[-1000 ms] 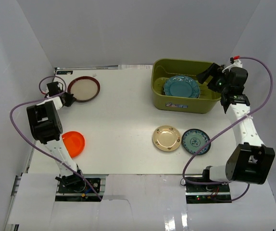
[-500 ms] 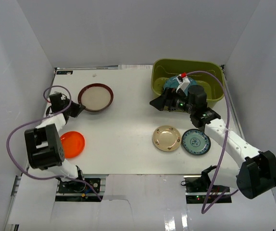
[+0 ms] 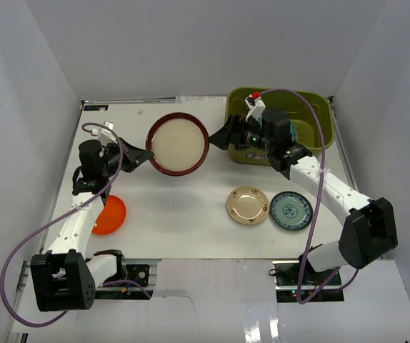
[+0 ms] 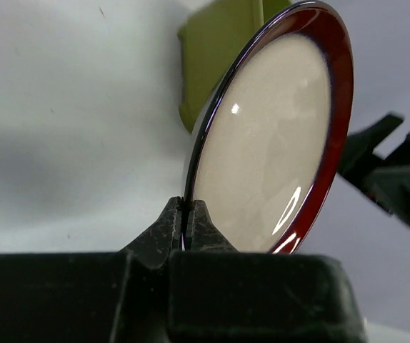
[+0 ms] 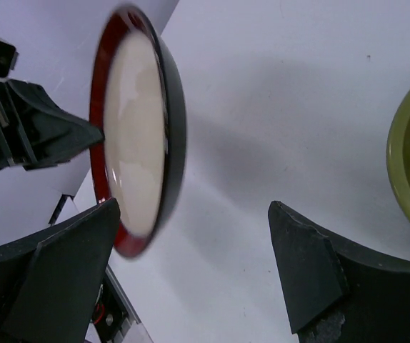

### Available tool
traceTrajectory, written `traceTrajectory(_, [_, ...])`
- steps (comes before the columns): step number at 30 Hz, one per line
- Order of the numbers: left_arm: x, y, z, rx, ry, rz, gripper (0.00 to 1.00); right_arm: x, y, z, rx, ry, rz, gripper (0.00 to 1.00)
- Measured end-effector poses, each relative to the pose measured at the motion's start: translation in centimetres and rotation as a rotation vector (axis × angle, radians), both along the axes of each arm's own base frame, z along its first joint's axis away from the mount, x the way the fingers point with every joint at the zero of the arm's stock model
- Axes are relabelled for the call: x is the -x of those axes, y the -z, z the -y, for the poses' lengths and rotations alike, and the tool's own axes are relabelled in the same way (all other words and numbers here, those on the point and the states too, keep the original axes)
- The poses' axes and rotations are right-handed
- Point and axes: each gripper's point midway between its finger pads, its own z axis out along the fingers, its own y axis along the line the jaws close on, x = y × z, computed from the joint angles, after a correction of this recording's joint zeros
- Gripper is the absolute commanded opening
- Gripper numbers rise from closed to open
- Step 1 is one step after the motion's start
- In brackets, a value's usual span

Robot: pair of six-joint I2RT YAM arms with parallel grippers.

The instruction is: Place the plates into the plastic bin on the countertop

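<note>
Orange plate (image 3: 110, 214) lies flat on the bench (image 3: 191, 189) at far left, w/ the left arm's link over its left edge. Next right, we see the left tool (image 3: 148, 153), fingers together, clamped on the rim of the white plate w/ dark red rim (image 3: 178, 144). That plate is off the bench, held by its left edge. In the left wrist view it stands nearly on edge above the pinched fingertips (image 4: 198, 218). Right of it is the right tool (image 3: 216, 139), fingers wide apart w/ nothing between them, tips just beside the plate's right rim. We can't tell if they touch. Nearer us, the small gold plate (image 3: 247, 205) and the blue-green patterned plate (image 3: 291, 210) lie flat side by side on the bench, rims close. At back right sits the olive-green bin (image 3: 316, 96), w/ the right arm across its front.
</note>
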Motion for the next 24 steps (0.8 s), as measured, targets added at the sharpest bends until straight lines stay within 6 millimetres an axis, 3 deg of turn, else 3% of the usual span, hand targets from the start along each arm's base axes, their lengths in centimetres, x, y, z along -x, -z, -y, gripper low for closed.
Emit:
traceTrajectory(3, [1.5,0.9,2.1,-0.014,0.097,-0.039,0.00,-0.5,-1.1,-0.3,-0.013,-0.004,0.020,0.91])
traceTrajectory(6, [2.1,1.1,3.3,-0.029,0.148,-0.053,0.00,-0.4,-1.1,-0.4,-0.015,-0.008,0.018,0.98])
traceTrajectory(9, [2.3,0.6,4.4,-0.041,0.186,-0.039,0.00,-0.6,-0.6,-0.5,-0.010,-0.010,0.009,0.83])
traceTrajectory(16, [3.2,-0.2,6.5,-0.055,0.270,-0.003,0.00,-0.6,0.2,-0.5,0.005,0.000,-0.017,0.18])
traceTrajectory(18, [3.3,0.1,6.6,-0.062,0.272,-0.015,0.04,-0.5,0.3,-0.4,0.013,-0.003,-0.020,0.14])
traceTrajectory(19, [3.3,0.3,6.6,-0.062,0.272,-0.022,0.08,-0.5,0.4,-0.4,0.019,-0.003,-0.022,0.08])
traceTrajectory(21, [3.3,0.4,6.7,-0.065,0.278,-0.028,0.38,-0.4,0.4,-0.2,0.034,-0.004,-0.022,0.08])
traceTrajectory(24, [3.4,-0.9,7.6,-0.055,0.315,-0.002,0.73,-0.5,0.4,0.2,0.055,0.012,-0.029,0.08])
